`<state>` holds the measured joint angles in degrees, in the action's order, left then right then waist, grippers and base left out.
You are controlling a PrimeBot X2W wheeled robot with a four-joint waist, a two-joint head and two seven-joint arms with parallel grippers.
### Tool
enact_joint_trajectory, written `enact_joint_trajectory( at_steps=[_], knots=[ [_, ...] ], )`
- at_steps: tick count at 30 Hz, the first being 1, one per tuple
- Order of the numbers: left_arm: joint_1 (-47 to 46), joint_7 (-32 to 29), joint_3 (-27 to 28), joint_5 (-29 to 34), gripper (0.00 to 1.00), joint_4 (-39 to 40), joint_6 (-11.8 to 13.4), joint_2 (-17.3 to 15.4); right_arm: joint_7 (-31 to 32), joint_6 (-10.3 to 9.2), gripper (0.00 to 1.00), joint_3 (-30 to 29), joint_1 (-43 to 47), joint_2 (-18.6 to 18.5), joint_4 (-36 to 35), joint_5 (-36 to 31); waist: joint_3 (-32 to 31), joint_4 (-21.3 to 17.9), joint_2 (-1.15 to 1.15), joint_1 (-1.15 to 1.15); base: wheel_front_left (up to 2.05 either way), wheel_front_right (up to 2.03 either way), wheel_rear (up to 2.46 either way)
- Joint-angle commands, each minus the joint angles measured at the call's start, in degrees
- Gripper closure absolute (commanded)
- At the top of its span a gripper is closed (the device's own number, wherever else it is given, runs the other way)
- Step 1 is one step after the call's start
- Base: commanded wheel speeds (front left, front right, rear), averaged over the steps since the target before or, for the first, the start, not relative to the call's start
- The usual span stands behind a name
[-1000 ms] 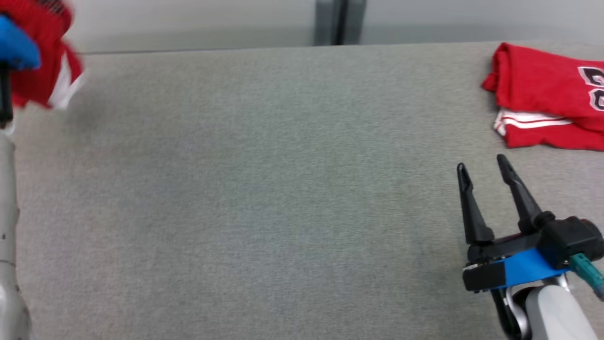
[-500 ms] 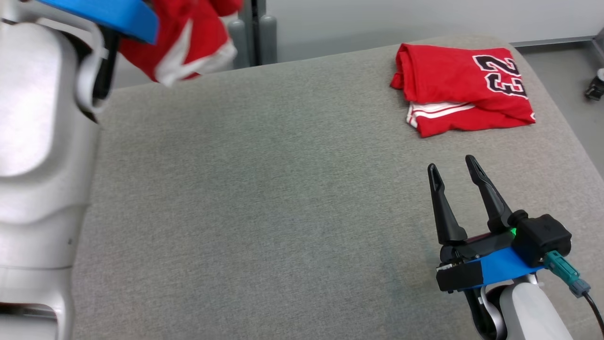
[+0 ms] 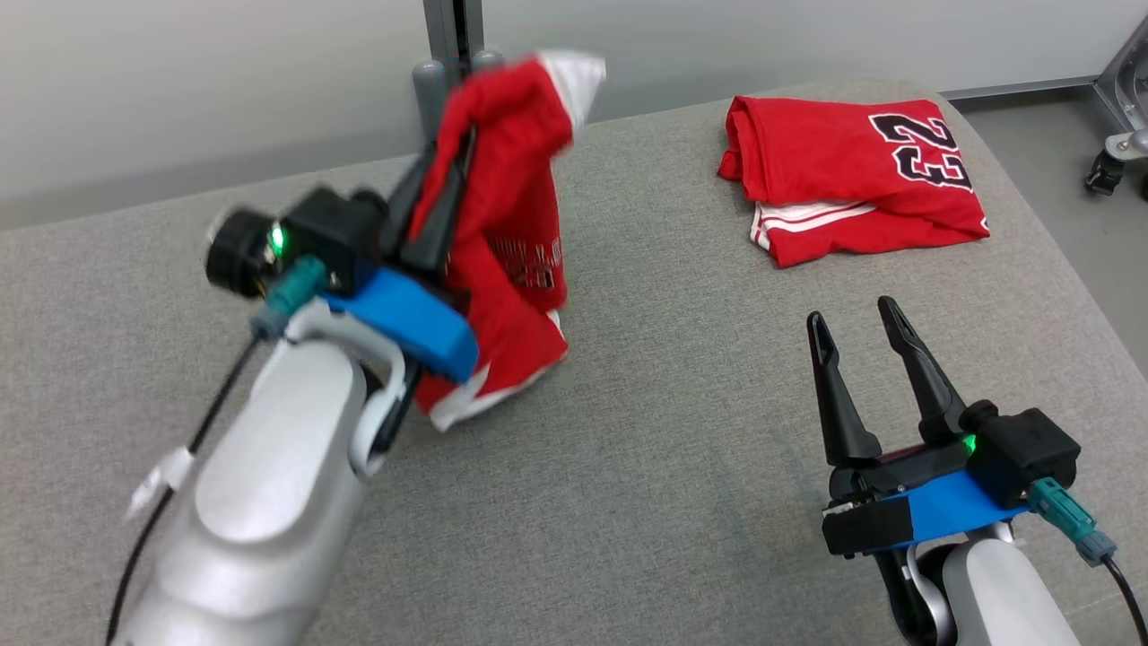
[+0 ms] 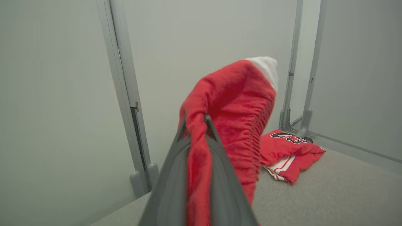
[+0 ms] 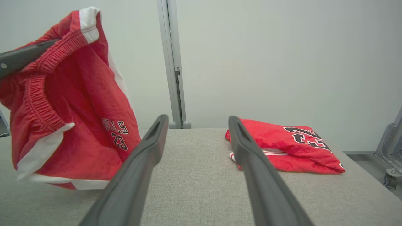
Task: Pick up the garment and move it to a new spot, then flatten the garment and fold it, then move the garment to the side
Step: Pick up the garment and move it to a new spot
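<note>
The garment (image 3: 511, 224) is a pair of red shorts with white trim and dark lettering. It hangs bunched from my left gripper (image 3: 453, 148), which is shut on its elastic waistband above the left middle of the grey table (image 3: 673, 431). Its lower hem reaches about down to the cloth surface. In the left wrist view the red fabric (image 4: 238, 103) drapes over the closed left gripper (image 4: 195, 119). The right wrist view shows the shorts (image 5: 78, 103) at the left. My right gripper (image 3: 850, 311) stands open and empty at the lower right, fingers (image 5: 251, 163) spread over bare table.
A folded red jersey (image 3: 843, 170) with a dark number lies at the table's back right corner, also seen as the jersey (image 5: 282, 147) ahead of my right gripper. A grey metal post (image 3: 453, 36) stands behind the table. A caster and frame (image 3: 1112, 152) stand on the floor at the right.
The head camera has turned. My left arm has brought the shorts from the far left edge in over the table, nearer the jersey. The right gripper stays open in place.
</note>
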<state>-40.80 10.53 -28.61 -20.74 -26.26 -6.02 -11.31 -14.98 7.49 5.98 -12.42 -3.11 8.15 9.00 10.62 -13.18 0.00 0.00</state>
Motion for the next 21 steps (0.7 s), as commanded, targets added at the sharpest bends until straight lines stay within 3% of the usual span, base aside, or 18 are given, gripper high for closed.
enact_joint_trajectory(
  at_steps=[1, 10, 11, 12, 13, 17, 21],
  knots=[
    [1.5, 0.6, -0.2, -0.6, 1.0, -0.3, 0.4, 0.1, -0.3, 0.01, 0.0, 0.0, 0.4, 0.1, 0.1, 0.2, 0.0, 0.0, 0.0, 0.0, 0.0, 0.0, 0.0],
    [14.6, 3.3, -3.6, -1.4, 1.0, -6.1, 0.5, 2.1, -0.3, 0.01, 0.0, 0.1, 0.9, 0.2, 0.7, 0.6, -0.2, 0.0, 0.0, 0.0, 0.0, 0.0, 0.0],
    [15.6, 3.5, -4.0, -1.3, 0.95, -6.6, 0.4, 2.4, -0.3, 0.01, 0.0, 0.0, 1.0, 0.2, 0.8, 0.6, -0.2, 0.1, 0.0, 0.0, 0.0, 0.0, 0.0],
    [16.1, 3.8, -4.7, -1.0, 0.19, -7.1, 0.2, 2.7, -0.3, 0.01, 0.0, -0.1, 1.0, 0.2, 0.9, 0.6, -0.3, 0.2, 0.0, 0.0, 0.0, 0.0, 0.0],
    [16.5, 3.9, -5.0, -1.0, 0.0, -7.5, 0.0, 3.0, -0.3, 0.01, 0.0, -0.1, 1.0, 0.2, 1.1, 0.6, -0.4, 0.4, 0.0, 0.0, 0.0, 0.0, 0.0],
    [16.9, 4.4, -6.2, -0.6, 0.0, -7.7, -0.5, 4.1, -0.3, 0.01, 0.0, -0.1, 1.4, 0.2, 1.7, 0.5, -1.2, 0.9, 0.0, 0.0, 0.0, 0.0, 0.0],
    [16.4, 4.7, -2.9, -0.6, 0.0, -3.3, 0.3, 3.7, -0.3, 0.01, 0.0, -0.6, 2.2, 0.2, 2.2, 0.5, -2.6, 2.0, 0.0, 0.0, 0.0, 0.0, 0.0]
  ],
)
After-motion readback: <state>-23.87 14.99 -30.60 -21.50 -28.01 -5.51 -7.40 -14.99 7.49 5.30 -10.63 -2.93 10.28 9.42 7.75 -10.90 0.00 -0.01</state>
